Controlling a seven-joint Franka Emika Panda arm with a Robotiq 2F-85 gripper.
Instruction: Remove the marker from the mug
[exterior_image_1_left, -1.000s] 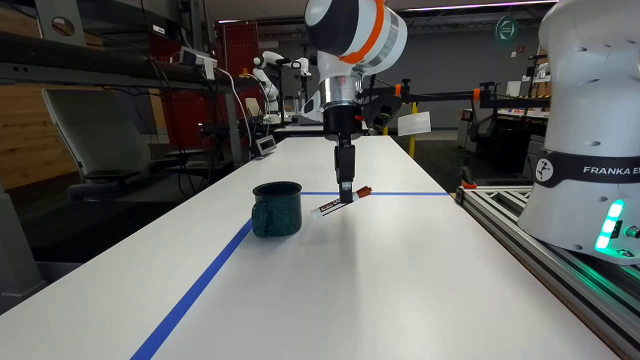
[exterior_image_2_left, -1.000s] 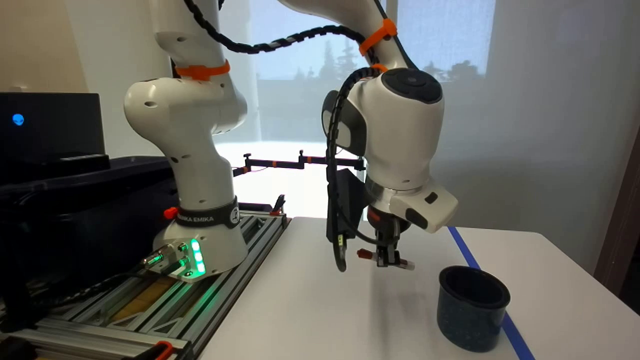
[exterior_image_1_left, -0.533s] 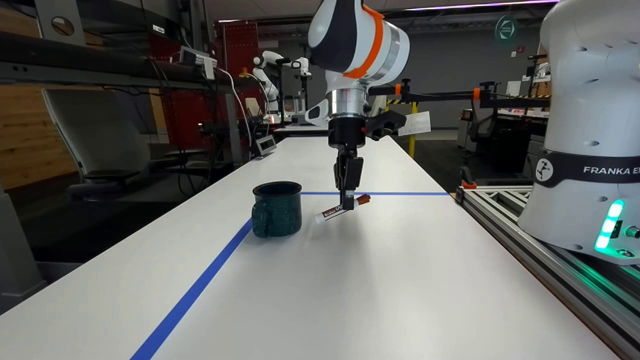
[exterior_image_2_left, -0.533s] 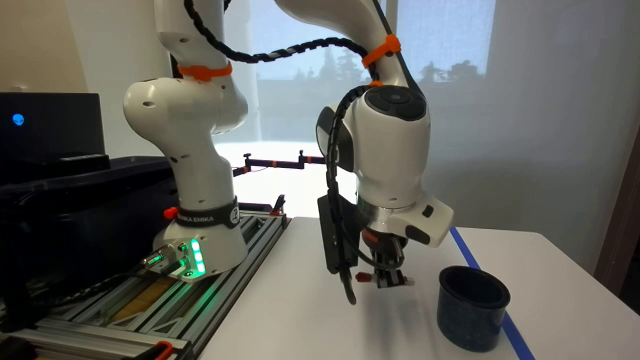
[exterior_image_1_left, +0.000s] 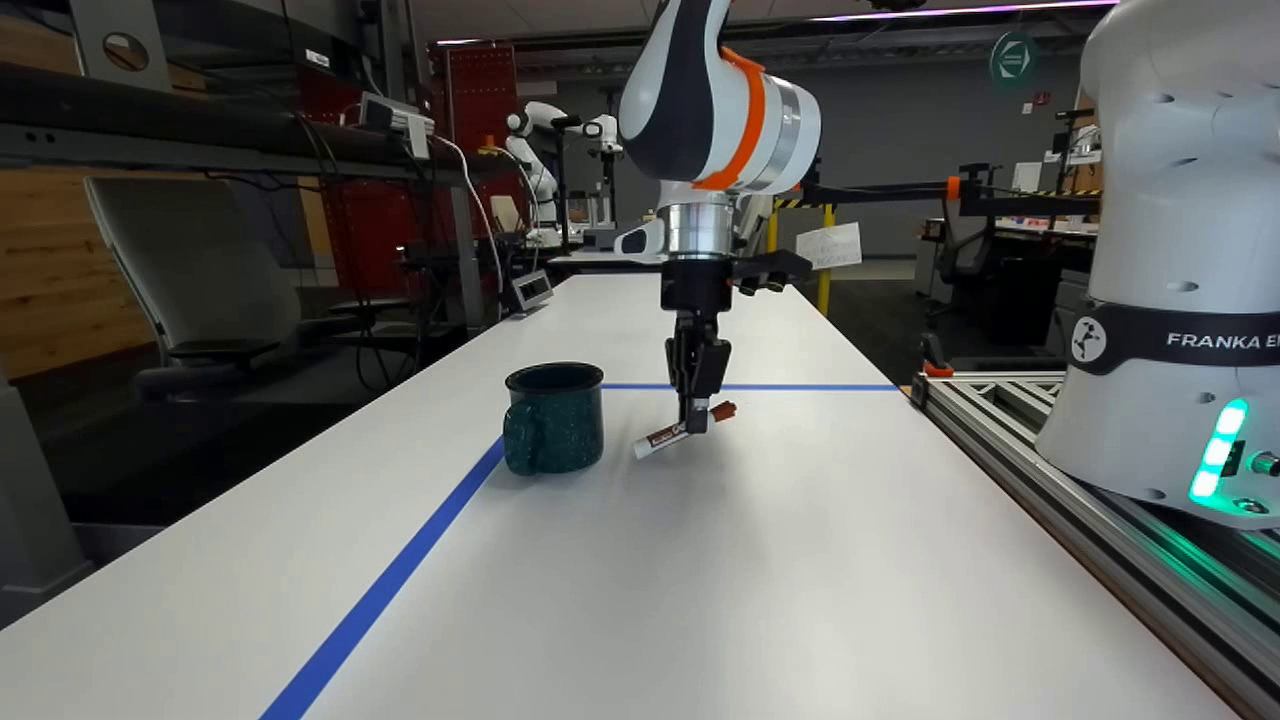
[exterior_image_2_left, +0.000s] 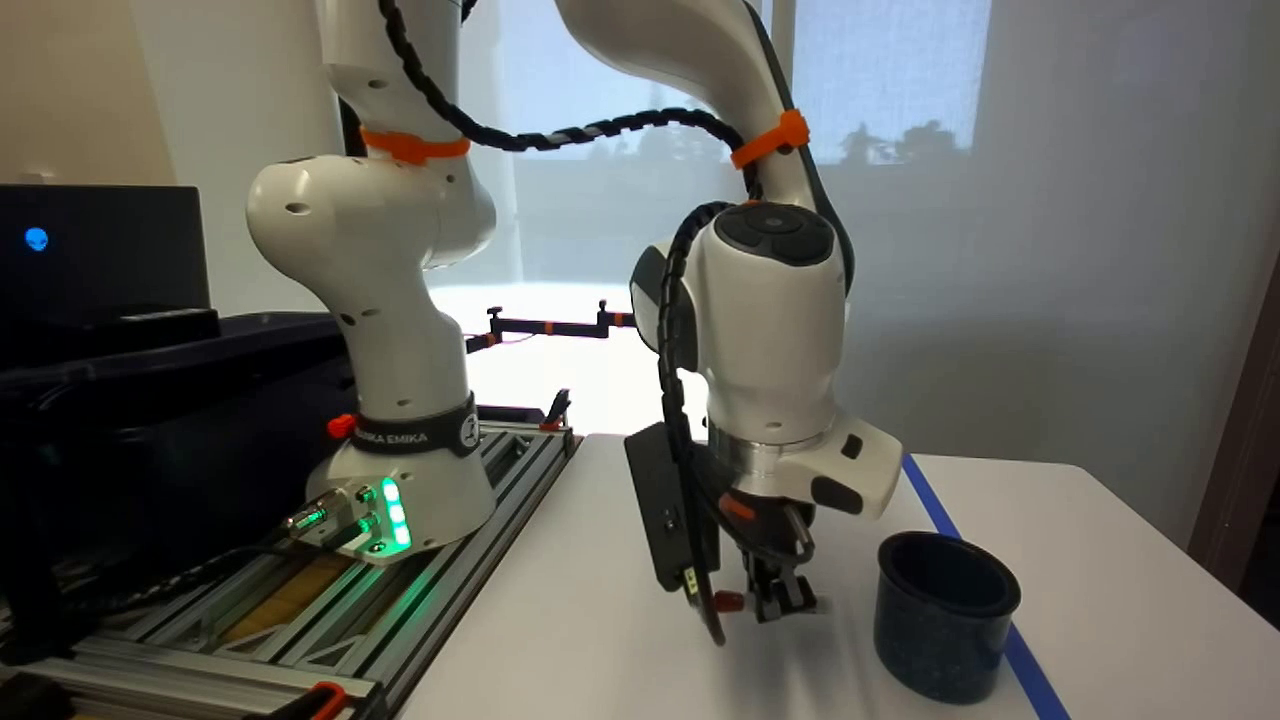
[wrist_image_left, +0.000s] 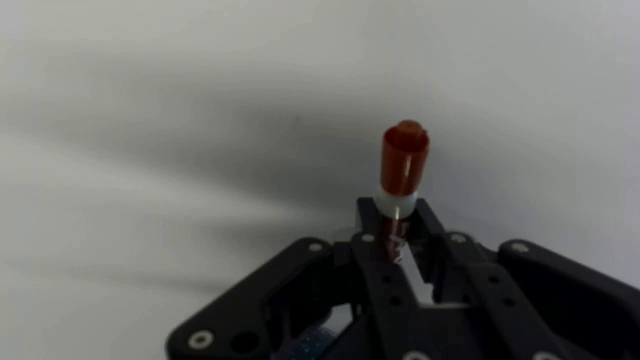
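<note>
Marker pinched in the claw, tilted, red end (uppermost) protruding.

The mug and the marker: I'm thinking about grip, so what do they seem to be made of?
Mug: probably smooth enamelled metal, though glazed ceramic is possible; its dark teal surface shows pale speckles and a darker rim.
Marker: likely hard, glossy plastic; its reddish end catches a narrow bright highlight in the wrist view.
</note>
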